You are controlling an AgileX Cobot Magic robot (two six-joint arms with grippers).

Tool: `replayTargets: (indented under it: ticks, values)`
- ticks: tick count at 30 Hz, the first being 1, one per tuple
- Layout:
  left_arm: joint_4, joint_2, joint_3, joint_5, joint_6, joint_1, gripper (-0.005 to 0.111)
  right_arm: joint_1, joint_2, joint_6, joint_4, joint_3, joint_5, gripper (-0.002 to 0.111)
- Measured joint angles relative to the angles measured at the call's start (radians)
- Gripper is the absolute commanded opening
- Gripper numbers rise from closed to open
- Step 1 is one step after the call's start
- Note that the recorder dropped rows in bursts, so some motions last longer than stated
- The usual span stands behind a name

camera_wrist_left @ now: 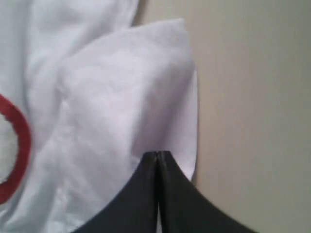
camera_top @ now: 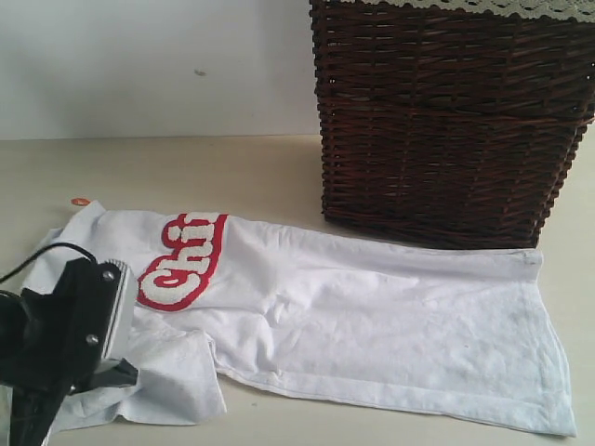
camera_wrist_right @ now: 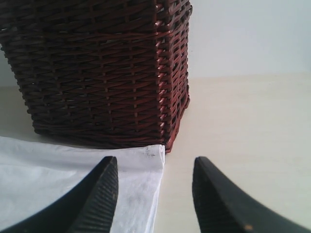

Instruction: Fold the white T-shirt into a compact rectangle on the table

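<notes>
The white T-shirt is lying on the table, stretched out as a long band with its hem toward the right and its collar end toward the left. It is already looking narrowed lengthwise, so the fold is probably partway along.

Nearest the exterior camera, the left gripper is pressing down at the front-left corner, over the loose sleeve. Its jaws are closing fully together, tip against tip, right at the sleeve's edge, and they appear to be pinching a thin bit of that cloth; the sleeve is humping up around them, which fits a pinch and not a mere touch. This sleeve is sticking out past the shirt's long edge, so gripping it there is likely meant to tuck it inward.

A little farther back, the red-outlined lettering is facing up, and a small orange tag is peeking out beside the collar end.

At the far right corner of the hem, the right gripper is hanging well above the table with its jaws standing wide apart and holding nothing, one finger over the cloth and one over bare table, seemingly lining up for that corner.

Behind the shirt, the dark wicker basket is standing close to its far edge, leaving little room there.
</notes>
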Motion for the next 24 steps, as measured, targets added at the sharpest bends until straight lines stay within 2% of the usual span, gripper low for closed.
replayTargets:
  ticks: [2,6,11,13,19,21,24]
  values:
    - [0.002,-0.098,-0.008,0.085,-0.006,0.043,0.0,0.0,0.0,0.0,0.0,0.0,0.0,0.047]
    - [0.002,-0.125,-0.046,0.216,-0.063,0.101,0.0,0.0,0.0,0.0,0.0,0.0,0.0,0.047]
    - [0.008,-0.113,-0.052,0.277,-0.124,0.113,0.001,0.0,0.0,0.0,0.0,0.0,0.0,0.047]
    - [0.008,-0.09,-0.052,0.267,-0.138,0.113,0.008,0.0,0.0,0.0,0.0,0.0,0.0,0.047]
    - [0.01,-0.003,-0.052,0.184,-0.184,0.116,0.047,0.0,0.0,0.0,0.0,0.0,0.0,0.047]
    - [0.01,0.02,-0.052,0.171,-0.189,0.116,0.05,0.0,0.0,0.0,0.0,0.0,0.0,0.047]
    - [0.01,0.041,-0.036,0.138,-0.207,0.116,0.043,0.0,0.0,0.0,0.0,0.0,0.0,0.047]
